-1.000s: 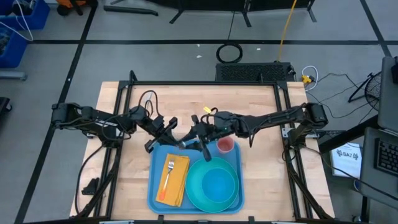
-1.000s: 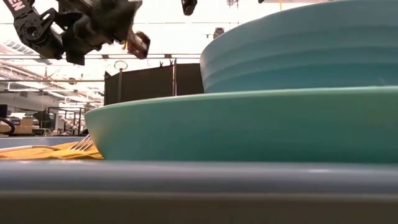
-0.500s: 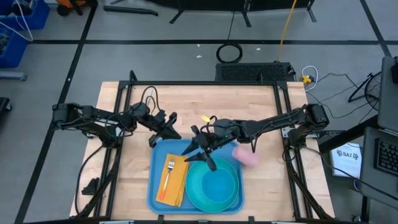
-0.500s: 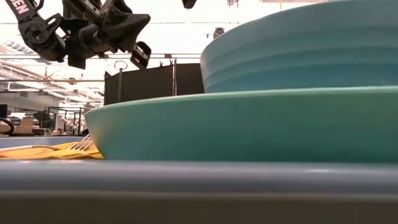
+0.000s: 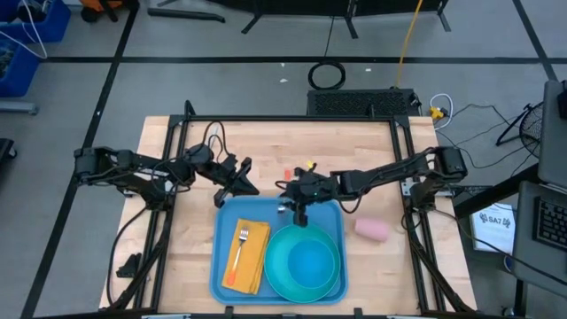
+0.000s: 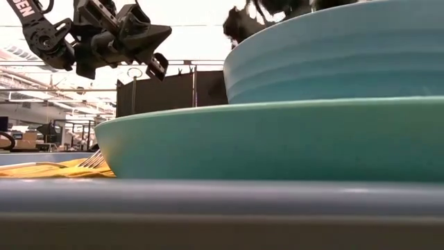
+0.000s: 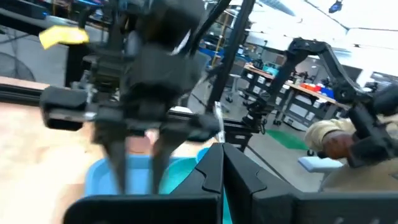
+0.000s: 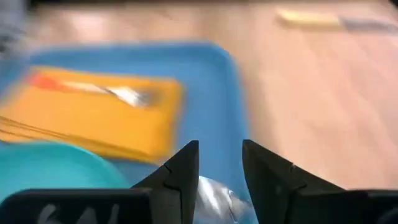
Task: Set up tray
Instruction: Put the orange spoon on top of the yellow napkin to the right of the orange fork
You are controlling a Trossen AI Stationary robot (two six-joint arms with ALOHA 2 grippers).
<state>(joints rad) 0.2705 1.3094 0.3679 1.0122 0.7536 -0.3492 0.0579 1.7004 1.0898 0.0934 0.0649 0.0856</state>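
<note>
Wooden desk [image 5: 372, 275] boards run under everything you see; nearest you lies the tray [image 5: 221, 275], holding a yellow napkin [image 5: 252, 261] with a fork [image 5: 240, 246] on it and, beside them, a teal bowl [image 5: 306, 264] on a teal plate [image 5: 276, 279]. Over the tray's far edge your right hand [image 5: 300, 213] hangs with fingers apart, grasping nothing, and your left hand [image 5: 251, 188] hovers clenched, empty. Off the tray to the right, a pink cup [image 5: 372, 229] lies tipped on the desk.

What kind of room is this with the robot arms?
Probably a robotics lab or workshop. A wooden table in a metal frame stands on a grey floor with cables, and the left wrist view shows workbenches and another robot arm behind.
</note>
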